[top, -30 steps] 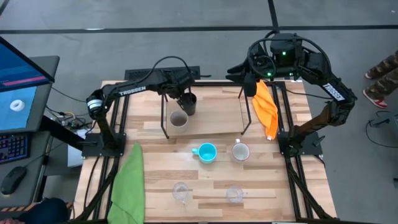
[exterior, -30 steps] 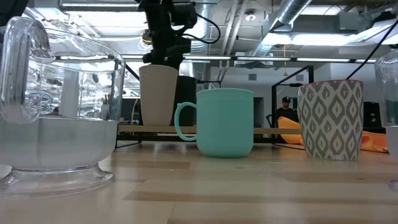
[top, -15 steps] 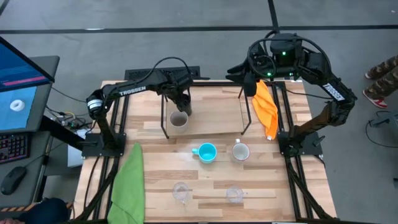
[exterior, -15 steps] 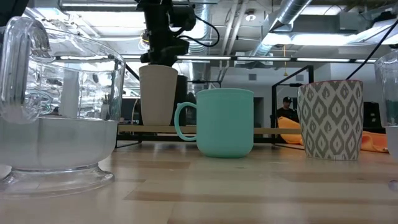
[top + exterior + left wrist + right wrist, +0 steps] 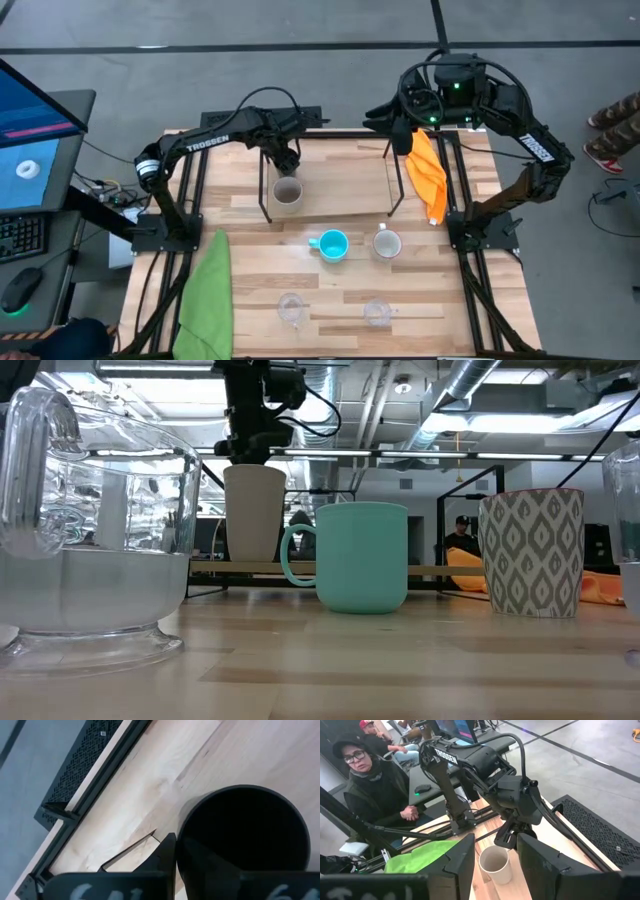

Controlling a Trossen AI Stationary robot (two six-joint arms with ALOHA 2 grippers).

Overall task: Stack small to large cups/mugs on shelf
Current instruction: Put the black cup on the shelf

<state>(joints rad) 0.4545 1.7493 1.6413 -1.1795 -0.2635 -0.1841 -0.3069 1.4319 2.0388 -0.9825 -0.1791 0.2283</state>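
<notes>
Wooden table (image 5: 340,290); "TROSSEN" arm's left tool (image 5: 287,160) pinching black cup (image 5: 243,837) behind grey-beige cup (image 5: 287,192).

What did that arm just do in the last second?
The left pincer, gripping the black cup, carried it sideways from beside the grey-beige cup to behind it. The right arm, parked at the far corner, the blue mug and the rest stayed put.
</notes>
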